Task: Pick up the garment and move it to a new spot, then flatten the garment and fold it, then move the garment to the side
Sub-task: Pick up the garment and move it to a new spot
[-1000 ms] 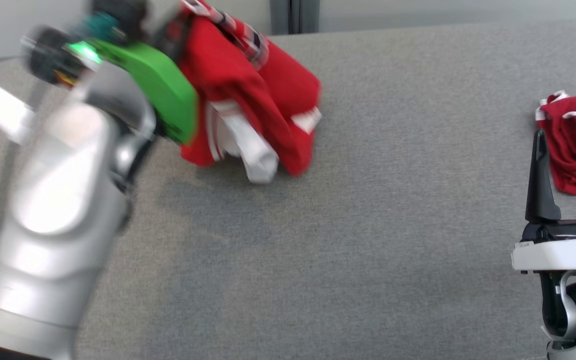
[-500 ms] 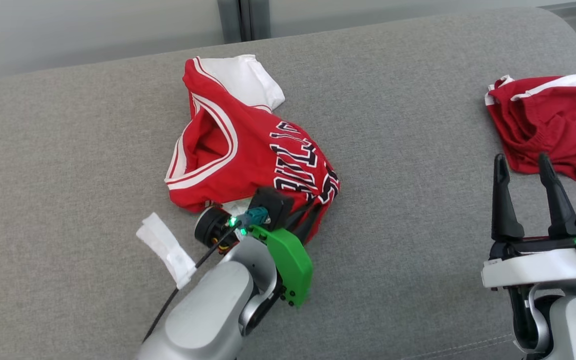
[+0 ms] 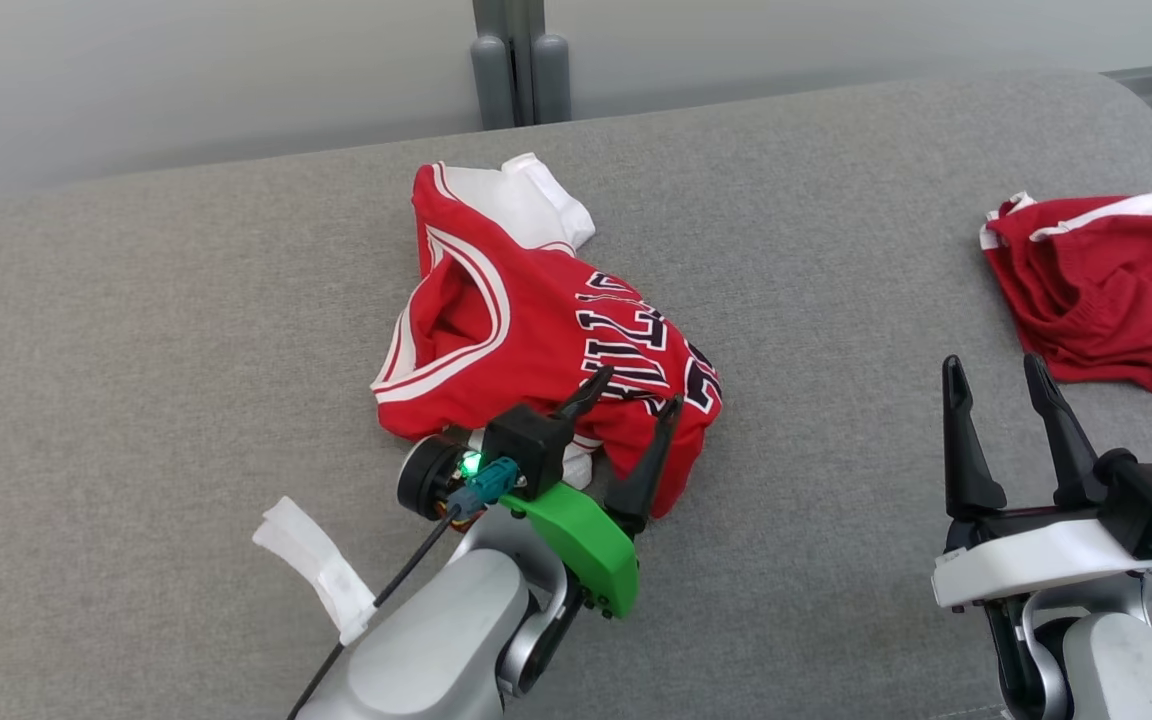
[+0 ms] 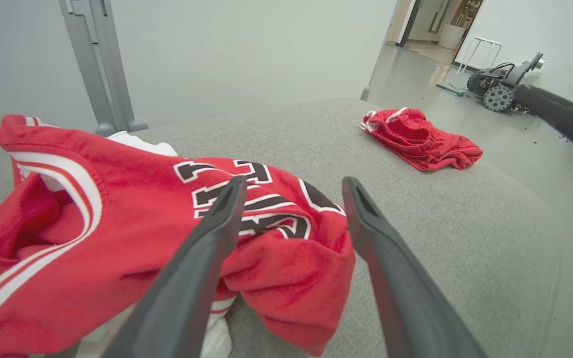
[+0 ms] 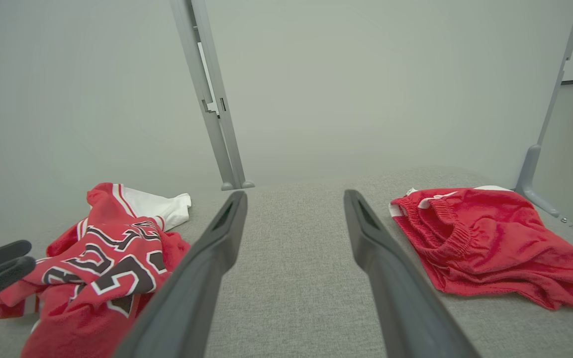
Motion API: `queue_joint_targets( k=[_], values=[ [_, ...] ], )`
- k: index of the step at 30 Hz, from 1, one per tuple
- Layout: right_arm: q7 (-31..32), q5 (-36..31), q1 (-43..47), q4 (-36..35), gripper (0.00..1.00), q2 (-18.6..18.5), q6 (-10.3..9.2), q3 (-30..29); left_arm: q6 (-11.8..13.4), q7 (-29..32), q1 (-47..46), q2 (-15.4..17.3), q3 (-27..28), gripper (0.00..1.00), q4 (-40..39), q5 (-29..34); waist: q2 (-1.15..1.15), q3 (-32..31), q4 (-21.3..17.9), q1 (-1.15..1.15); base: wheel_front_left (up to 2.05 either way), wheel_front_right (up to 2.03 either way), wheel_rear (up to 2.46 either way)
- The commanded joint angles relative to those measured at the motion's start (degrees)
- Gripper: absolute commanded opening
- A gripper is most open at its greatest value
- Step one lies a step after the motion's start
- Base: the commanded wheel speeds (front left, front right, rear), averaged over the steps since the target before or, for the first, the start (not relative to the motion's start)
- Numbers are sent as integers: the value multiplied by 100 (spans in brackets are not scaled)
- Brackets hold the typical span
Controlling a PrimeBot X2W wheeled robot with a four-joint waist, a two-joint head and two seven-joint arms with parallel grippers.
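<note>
Jersey (image 3: 536,335) — heap, ctr of cushion (image 3: 136,300)

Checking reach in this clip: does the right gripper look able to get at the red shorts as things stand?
Probably yes: the right gripper, open, sits just short of the red shorts, with bare grey cushion between.

left gripper (image 3: 638,389) jaws apart, angled forward, right gripper (image 3: 992,362) jaws apart, pointing forward

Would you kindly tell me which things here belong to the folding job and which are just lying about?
Job: red jersey; left gripper, open; grey cushion.
Lying about: red shorts; wheeled machine on the floor; grey post.
</note>
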Motion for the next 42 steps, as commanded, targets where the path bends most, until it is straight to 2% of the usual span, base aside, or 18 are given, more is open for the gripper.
queue_joint_targets(
  k=[1, 8, 16, 21, 29, 42],
  values=[
    [12, -31, 87, 19, 100, -7, 0, -9, 60, -47, -15, 19, 79, 100, 2, -72, 0, -196, 185, 0, 0, 0, 0],
    [1, 12, 185, 157, 100, -8, 0, 39, 334, -105, 335, 213, 654, 100, 1, 54, 0, -506, 398, 0, 0, 0, 0],
    [-138, 146, 282, 512, 100, -8, 0, 162, 577, -98, 1320, 525, 1805, 100, -610, 489, 0, -694, 494, 0, 0, 0, 0],
    [-245, 214, 362, 784, 100, -8, 0, 147, 639, -99, 2021, 522, 2620, 100, -969, 721, 0, -734, 585, 0, 0, 0, 0],
    [-327, 264, 382, 1011, 100, -9, 0, 279, 409, -100, 2588, 368, 3245, 100, -1205, 1135, 0, -723, 731, 0, 0, 0, 0],
    [-351, 258, 218, 1112, 100, -9, 0, 416, 160, -100, 2646, 143, 3602, 100, -1155, 1534, 0, -639, 728, 0, 0, 0, 0]
  ],
)
